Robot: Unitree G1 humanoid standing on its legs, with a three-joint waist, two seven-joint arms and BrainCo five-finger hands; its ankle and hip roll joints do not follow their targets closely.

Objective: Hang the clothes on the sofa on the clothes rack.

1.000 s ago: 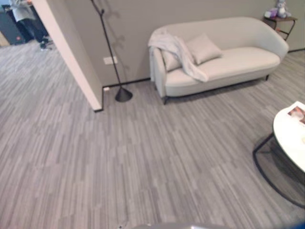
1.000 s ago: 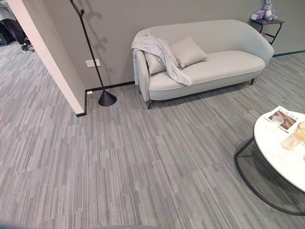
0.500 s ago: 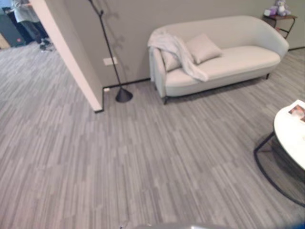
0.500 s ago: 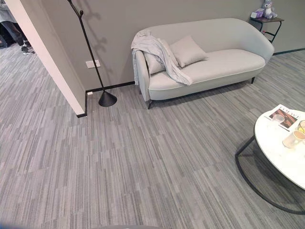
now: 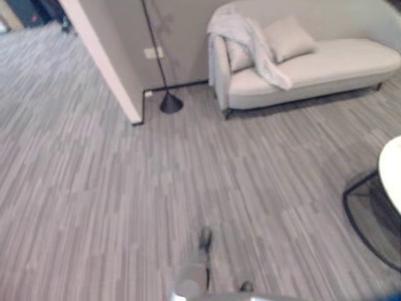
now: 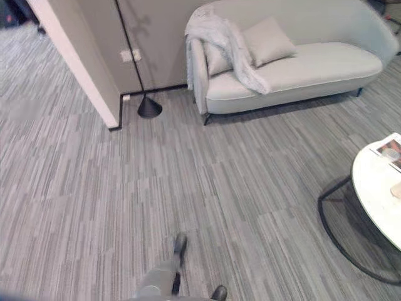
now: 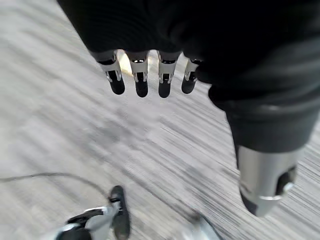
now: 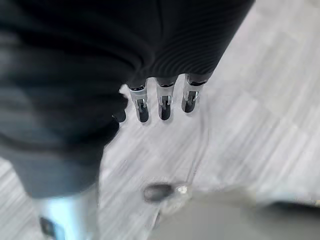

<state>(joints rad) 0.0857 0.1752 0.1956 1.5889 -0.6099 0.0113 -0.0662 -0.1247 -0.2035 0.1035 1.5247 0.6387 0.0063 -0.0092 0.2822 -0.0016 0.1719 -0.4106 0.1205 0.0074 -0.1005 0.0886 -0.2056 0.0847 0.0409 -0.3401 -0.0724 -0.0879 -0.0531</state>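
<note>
Both robot hands, left [image 7: 150, 75] and right [image 8: 160, 102], hang relaxed and empty over grey striped carpet. Pale grey garment [image 6: 229, 41] drapes the cream sofa's [image 6: 313, 69] arm, near the black pole clothes rack [image 6: 141, 88]. Grabbing loose folds risks dropping it.

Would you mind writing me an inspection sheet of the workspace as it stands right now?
Surface: grey striped carpet floor, bare between the camera and the sofa.
Job's things: light grey garment draped over the arm and seat of the pale sofa; black clothes rack standing by the wall beside the sofa, nothing hanging on the part in view.
Clutter: two cushions on the sofa; round white table with a magazine on it.
Hands: left hand open, holding nothing; right hand open, holding nothing.
Cables: a thin dark cable on the carpet.
Surroundings: grey wall with a white outlet plate; white wall corner.
</note>
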